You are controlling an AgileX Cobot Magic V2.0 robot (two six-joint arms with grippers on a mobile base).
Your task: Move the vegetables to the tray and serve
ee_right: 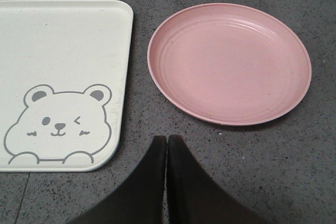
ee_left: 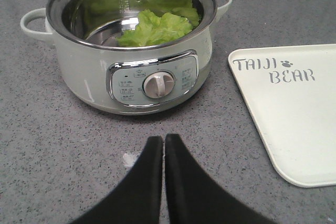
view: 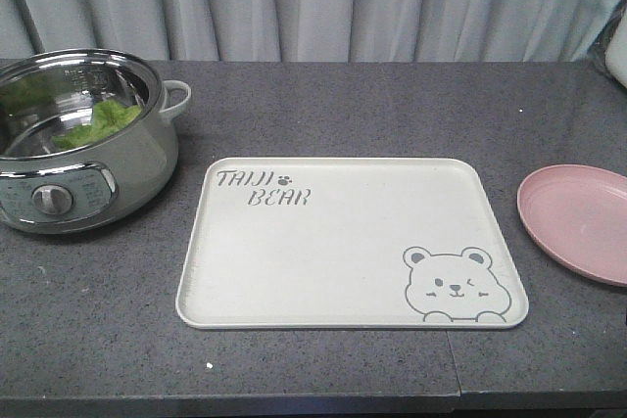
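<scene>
- The lettuce leaf [ee_left: 155,29], bright green and frilly-edged, lies inside the round electric pot [ee_left: 84,72], low against its shiny steel inner wall.
- The pot has a pale green body, two loop handles and a dial [ee_left: 158,85] on a chrome panel. It stands at the left of the speckled grey tabletop [view: 372,115], near the tray.
- The tray [view: 323,261] is a cream rounded rectangle with a raised rim, grey "TAIJI BEAR" lettering and a winking bear.
- A round pink plate [ee_right: 231,61], smooth and shallow, sits right of the tray, not touching it.
- The left claw [ee_left: 164,142] is clenched, black tips pressed together, in front of the dial.
- The right claw [ee_right: 167,141] is likewise clenched, over the tabletop between tray and plate.
</scene>
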